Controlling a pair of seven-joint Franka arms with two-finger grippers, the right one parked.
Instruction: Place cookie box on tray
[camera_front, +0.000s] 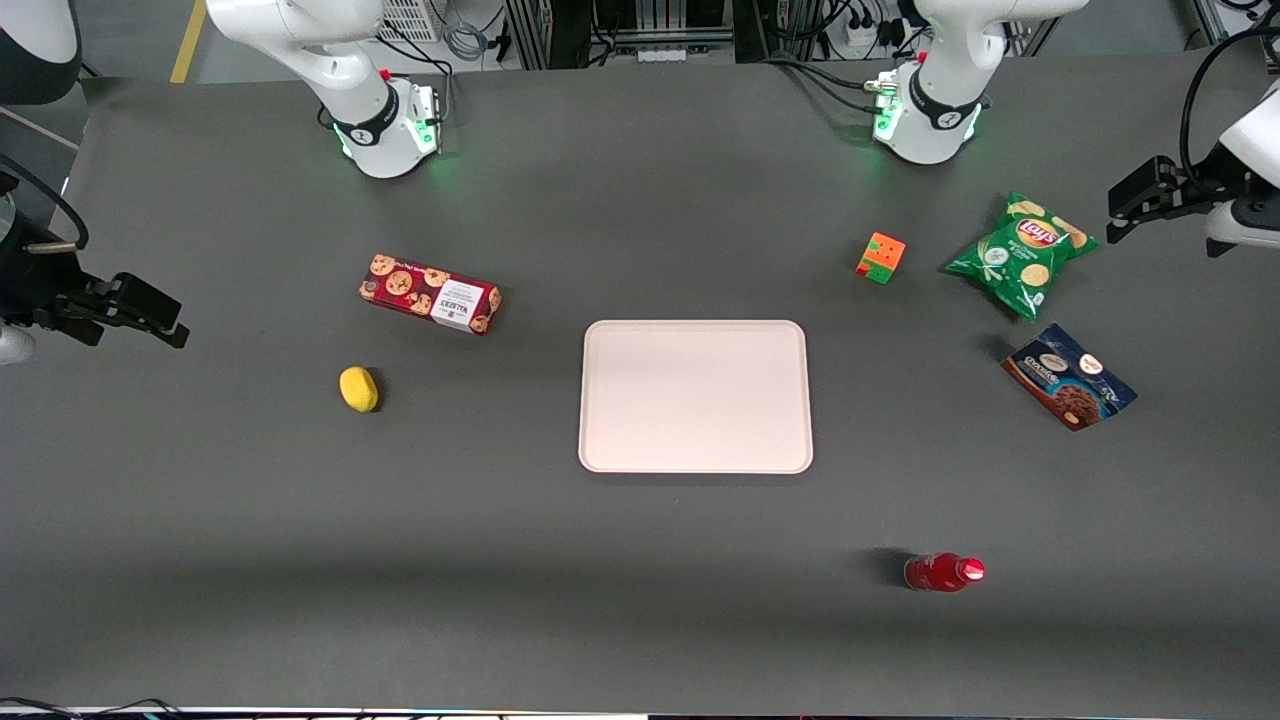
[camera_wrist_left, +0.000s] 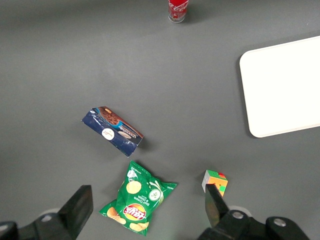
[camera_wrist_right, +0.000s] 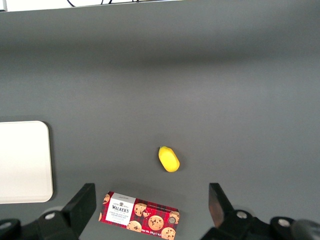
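The cookie box (camera_front: 1068, 378), a small dark blue and brown pack, lies flat on the table toward the working arm's end, well apart from the tray. In the left wrist view the cookie box (camera_wrist_left: 112, 131) lies beside a green chips bag. The pale pinkish-cream tray (camera_front: 695, 395) sits mid-table with nothing on it, and one end of the tray (camera_wrist_left: 285, 85) shows in the wrist view. My gripper (camera_front: 1118, 215) hangs high over the table's working-arm end, farther from the front camera than the cookie box. The gripper (camera_wrist_left: 146, 200) is open and holds nothing.
A green chips bag (camera_front: 1022, 253) and a colour cube (camera_front: 881, 258) lie farther from the front camera than the cookie box. A red bottle (camera_front: 943, 572) lies near the front edge. A red cookie box (camera_front: 430, 293) and a yellow lemon (camera_front: 358, 389) lie toward the parked arm's end.
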